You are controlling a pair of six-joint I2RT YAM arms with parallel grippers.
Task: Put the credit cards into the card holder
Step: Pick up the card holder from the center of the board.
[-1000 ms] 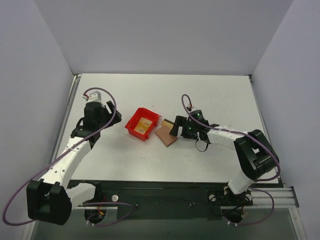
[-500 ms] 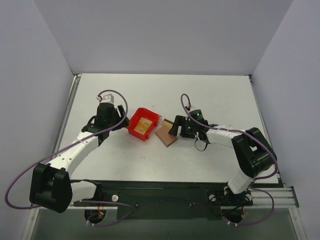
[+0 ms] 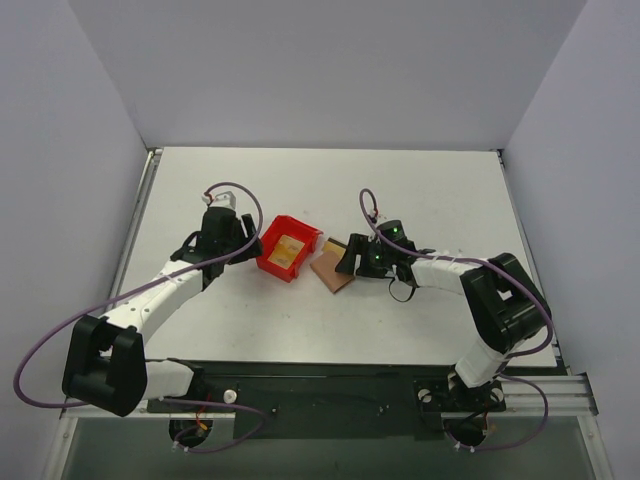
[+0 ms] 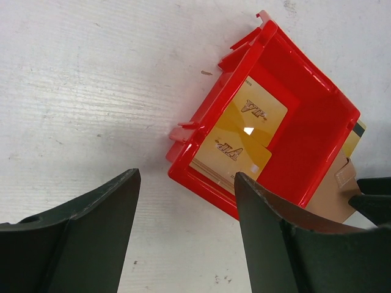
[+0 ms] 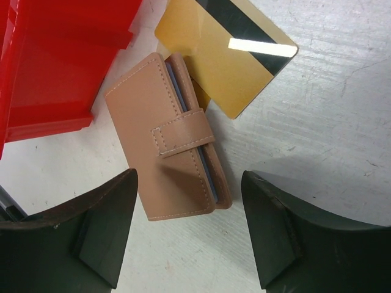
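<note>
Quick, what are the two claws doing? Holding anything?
Left claw: open, empty, by the red bin.
Right claw: open, empty, over the card holder.

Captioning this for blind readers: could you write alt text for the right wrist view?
A closed brown card holder, clasp tab fastened, lies on the table between the right gripper's open fingers. A gold credit card with a dark stripe lies partly beneath its far edge; a red bin sits at upper left.
</note>
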